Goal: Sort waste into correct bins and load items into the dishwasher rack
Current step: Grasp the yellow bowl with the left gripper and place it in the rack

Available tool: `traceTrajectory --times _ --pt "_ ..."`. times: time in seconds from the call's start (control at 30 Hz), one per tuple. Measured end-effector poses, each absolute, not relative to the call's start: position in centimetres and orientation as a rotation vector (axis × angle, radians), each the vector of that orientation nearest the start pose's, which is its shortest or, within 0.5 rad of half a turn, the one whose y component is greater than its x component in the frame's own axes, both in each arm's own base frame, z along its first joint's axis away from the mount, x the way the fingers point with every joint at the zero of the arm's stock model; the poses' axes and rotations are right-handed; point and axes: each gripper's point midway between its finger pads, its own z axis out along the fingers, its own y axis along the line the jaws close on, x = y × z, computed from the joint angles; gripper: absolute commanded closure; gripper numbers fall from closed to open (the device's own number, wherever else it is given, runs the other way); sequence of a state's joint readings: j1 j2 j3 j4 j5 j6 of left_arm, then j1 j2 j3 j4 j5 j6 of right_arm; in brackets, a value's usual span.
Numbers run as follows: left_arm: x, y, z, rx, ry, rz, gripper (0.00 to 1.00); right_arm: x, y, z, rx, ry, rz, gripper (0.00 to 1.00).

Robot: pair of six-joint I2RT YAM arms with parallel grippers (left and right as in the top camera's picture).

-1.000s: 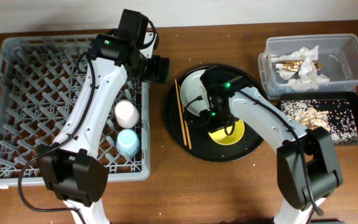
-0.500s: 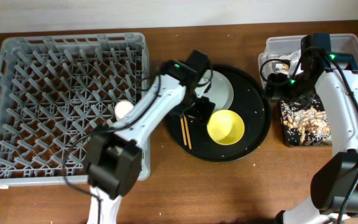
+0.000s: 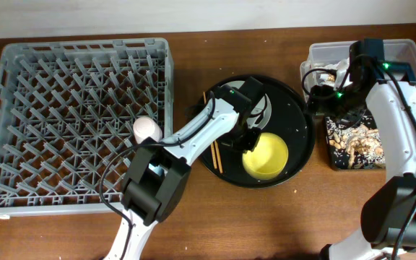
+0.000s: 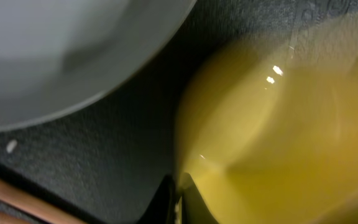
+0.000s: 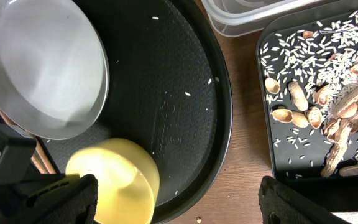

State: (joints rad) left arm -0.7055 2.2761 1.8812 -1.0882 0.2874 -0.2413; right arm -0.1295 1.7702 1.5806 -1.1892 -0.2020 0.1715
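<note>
Brown wooden table (image 3: 193,224), seen from overhead: the dishwasher rack (image 3: 49,108) fills the left side and a round black tray (image 3: 298,130) sits at centre.

The left arm rises from the near edge, bends across the rack's right corner and angles down onto the tray. Its left gripper (image 3: 250,137) is at the left rim of the yellow bowl (image 3: 269,155). In the blurred left wrist view one dark finger (image 4: 174,200) sits right at that rim; the claw has closed on it.

The bowl lies in the tray's near half, just beside the grey-green plate (image 5: 42,68), with the chopsticks (image 3: 217,155) along the tray's left side. A white cup (image 3: 146,130) stands in the rack near its right wall.

The right arm stretches up the table's right edge and folds back over the clear tub (image 3: 403,65). The right gripper (image 3: 329,101) hangs between the round tray and the bins, its fingers (image 5: 42,199) spread wide with nothing held. The shallow black tray (image 5: 291,163), below the tub, holds food crumbs and grains (image 5: 328,106).
</note>
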Motion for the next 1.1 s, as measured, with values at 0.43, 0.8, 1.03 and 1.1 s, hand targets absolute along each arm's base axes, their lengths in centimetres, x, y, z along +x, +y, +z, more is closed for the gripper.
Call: traceTrajectory --times 0.43,0.8,1.03,1.1 --pt "42.7 -19.4 25.1 0.417 2.615 0.419 0.99 37.3 -1.4 14.7 0.411 2.904 0.303 0.16" --pt "53.6 -3.0 27.1 -0.165 2.114 1.138 1.0 37.4 -1.4 14.7 0.41 2.903 0.302 0.16" --pt "55.1 -4.0 20.4 0.061 2.142 1.263 0.99 37.4 -1.4 14.7 0.41 2.903 0.302 0.16" --pt "54.7 -3.6 19.5 0.088 2.159 1.298 0.99 37.4 -1.4 14.7 0.411 2.903 0.302 0.16"
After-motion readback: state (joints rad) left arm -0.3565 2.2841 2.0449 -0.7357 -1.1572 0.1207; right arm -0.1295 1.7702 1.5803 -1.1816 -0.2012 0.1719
